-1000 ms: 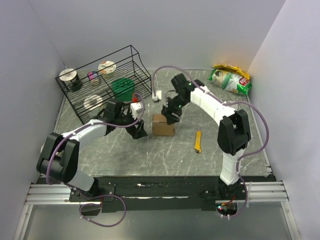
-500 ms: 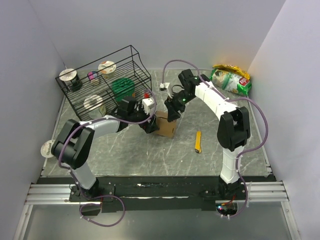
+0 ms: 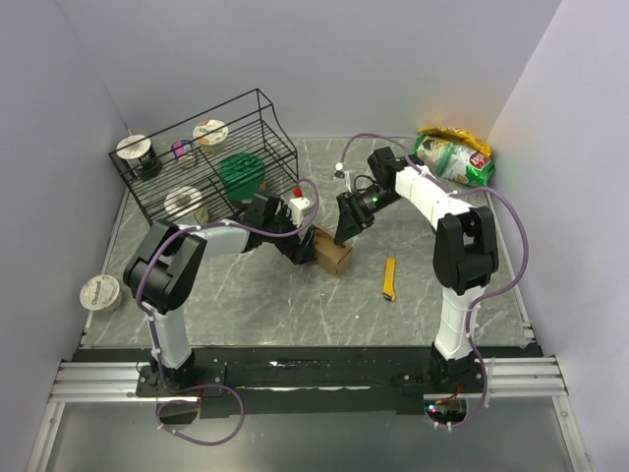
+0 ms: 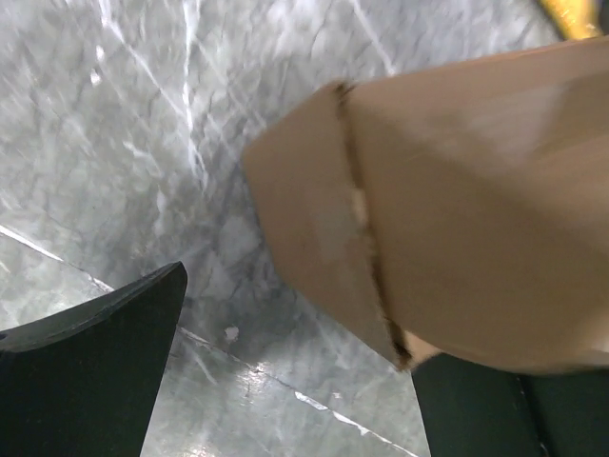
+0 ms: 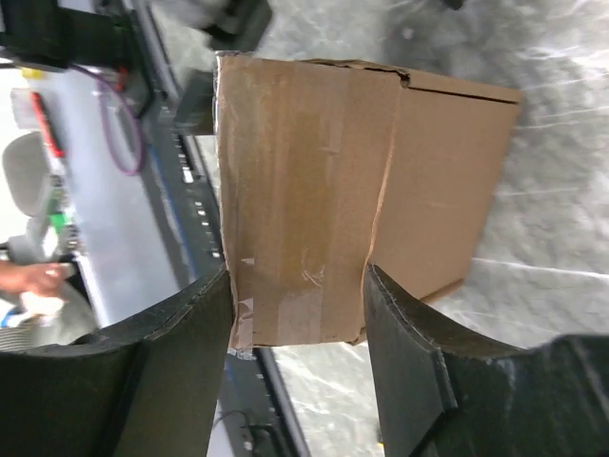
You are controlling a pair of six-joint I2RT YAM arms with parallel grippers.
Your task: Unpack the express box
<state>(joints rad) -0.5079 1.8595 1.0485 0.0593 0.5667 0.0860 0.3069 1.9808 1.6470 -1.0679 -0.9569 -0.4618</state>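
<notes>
— Any writing on the express box (image 3: 334, 258)?
— None I can read. It's plain brown cardboard with glossy clear tape (image 5: 249, 314) on one face, and it sits mid-frame on the grey marbled counter (image 3: 295, 305).
— The claws?
— The left claw (image 3: 301, 246) gapes wide at the box's left corner. The right claw (image 3: 345, 230) is apart too, its black fingers (image 5: 419, 371) flanking the taped face. I can't tell whether they touch it.
— The room?
— Pale walls. There's a black wire rack (image 3: 187, 122) upper left and a green snack bag (image 3: 452, 159) upper right, its print too small to read.
</notes>
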